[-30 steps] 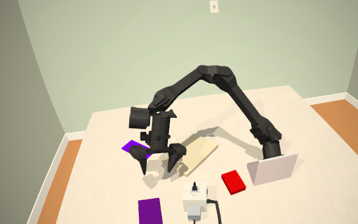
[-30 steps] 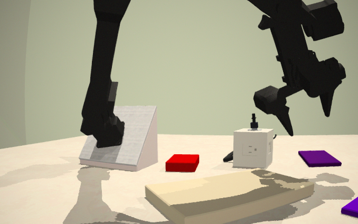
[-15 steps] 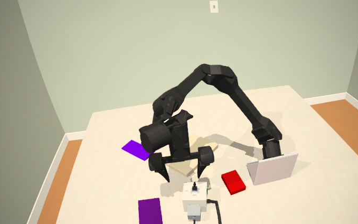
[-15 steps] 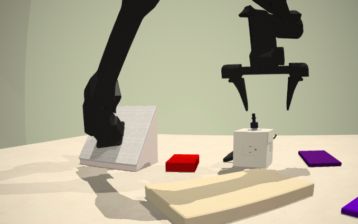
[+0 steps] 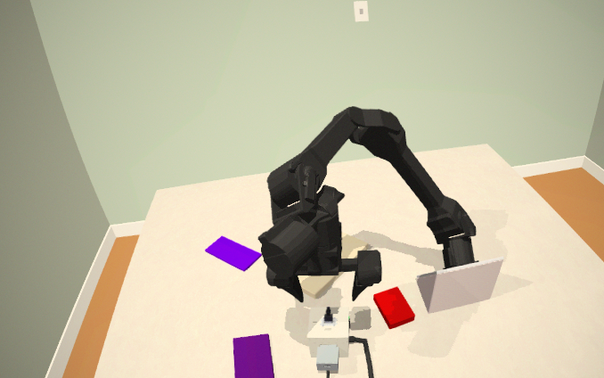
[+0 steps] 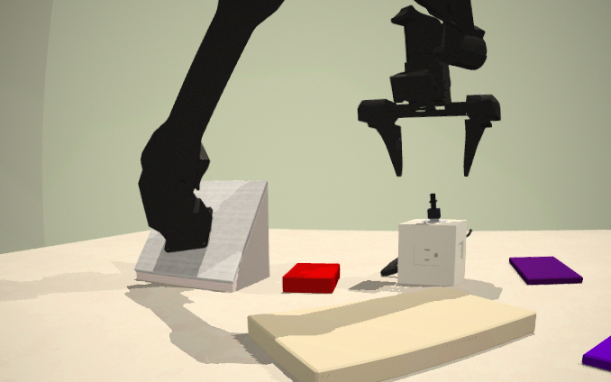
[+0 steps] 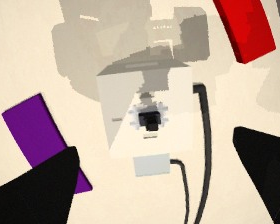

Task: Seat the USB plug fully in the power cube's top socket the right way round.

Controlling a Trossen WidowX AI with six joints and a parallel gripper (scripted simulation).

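Observation:
The white power cube [image 5: 316, 332] [image 6: 424, 270] [image 7: 176, 137] stands on the table. The black USB plug [image 5: 328, 315] [image 6: 433, 213] [image 7: 150, 120] stands upright in the socket on its top face; how deep it sits and which way round it is, I cannot tell. My gripper [image 5: 327, 299] [image 6: 433, 176] [image 7: 157, 145] is wide open and empty, pointing down. In the exterior view its fingertips are above the plug, one on each side of it, not touching.
A grey adapter [image 5: 327, 357] [image 7: 151, 165] with a cable is at the cube's side, and a thick black cable [image 5: 365, 352] [image 7: 207, 135] leaves another side. A red block [image 5: 393, 307] [image 6: 310, 277] [image 7: 248, 32], purple slabs [image 5: 253, 357] [image 6: 545, 269] [image 7: 36, 130] and a beige board [image 6: 393, 331] lie around.

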